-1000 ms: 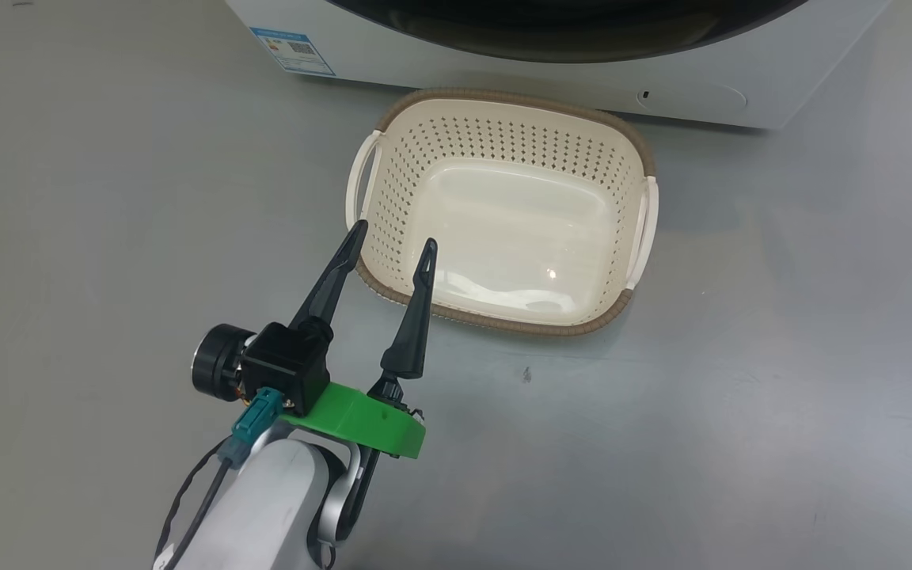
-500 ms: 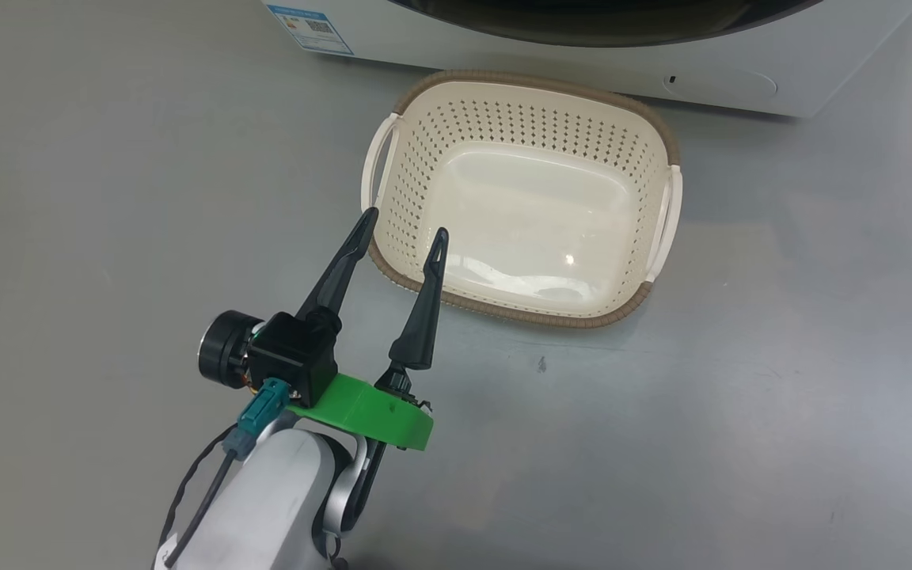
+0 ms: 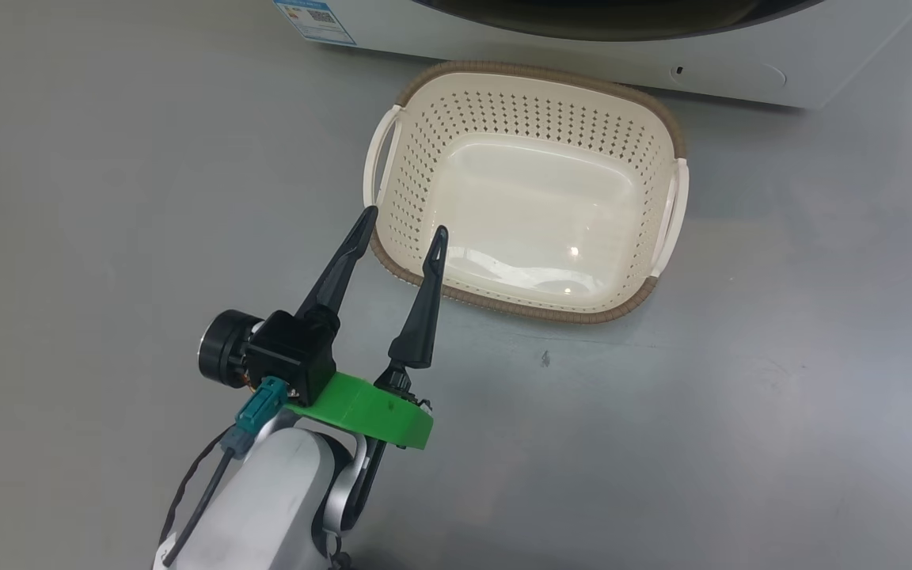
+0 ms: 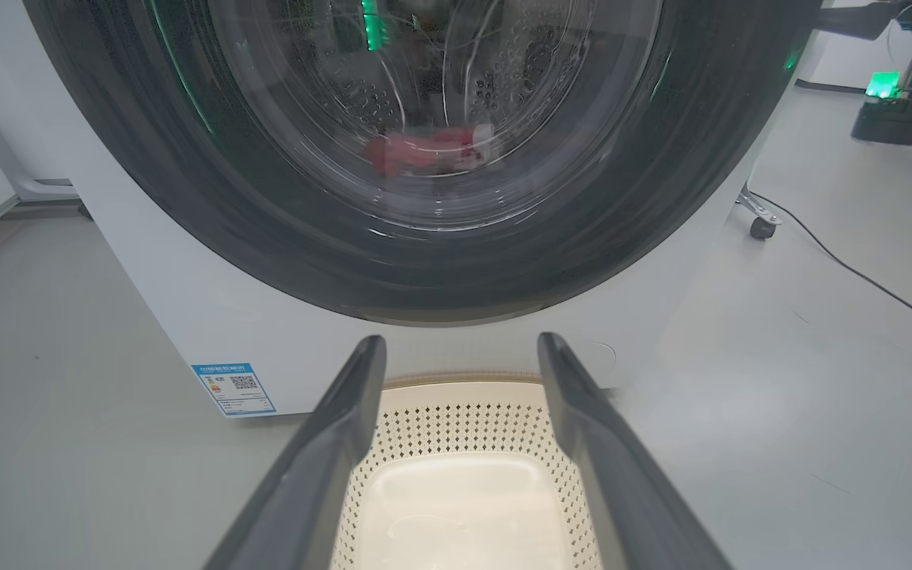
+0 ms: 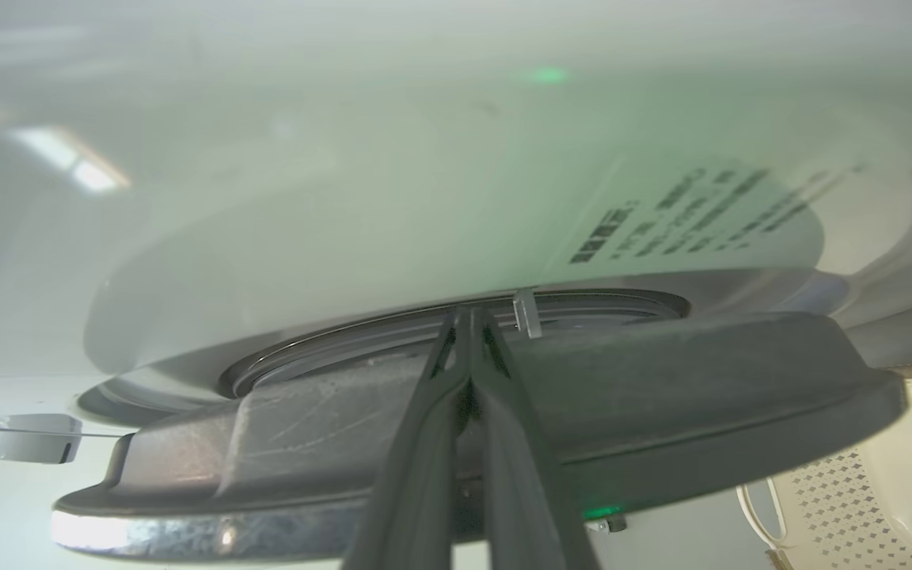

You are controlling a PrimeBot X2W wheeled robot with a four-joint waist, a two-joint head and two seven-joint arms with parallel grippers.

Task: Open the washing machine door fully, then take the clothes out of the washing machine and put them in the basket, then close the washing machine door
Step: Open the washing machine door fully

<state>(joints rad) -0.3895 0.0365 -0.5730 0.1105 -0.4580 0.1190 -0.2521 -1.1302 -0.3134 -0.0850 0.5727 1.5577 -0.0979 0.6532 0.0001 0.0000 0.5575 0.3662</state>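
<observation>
**A:** The left claw (image 3: 402, 226) is spread wide with nothing in it, and it hangs over the near left corner of the small cream plastic basket (image 3: 535, 119), the one with perforated sides and a brown woven-look rim.

**B:** And the basket, where does it sit?

**A:** On the grey floor (image 3: 108, 198), empty, its far rim just beside the foot of the big white front-loading washing machine (image 4: 210, 317). A small blue label (image 4: 234, 388) shows low on the machine's front, off to the left of the basket.

**B:** Is the machine open?

**A:** The large round glossy black door (image 4: 147, 158), with a clear bulging glass bowl in its middle, stands ajar, with a gap behind it in the right wrist view. Through the glass I see the soft red clothes (image 4: 424, 152) with a bit of white, lying low inside.

**B:** And the other arm?

**A:** The right claw (image 5: 464, 313) is pinched together, its two long dark fingers side by side with nothing visible between them. The tips sit in the gap between the door and the white front, by the latch. That view is blurred, so I cannot tell whether they touch it.

**B:** Anything else around?

**A:** A black cable (image 4: 860, 273) runs across the floor to the right of the machine, past a small caster wheel (image 4: 761, 228).
</observation>
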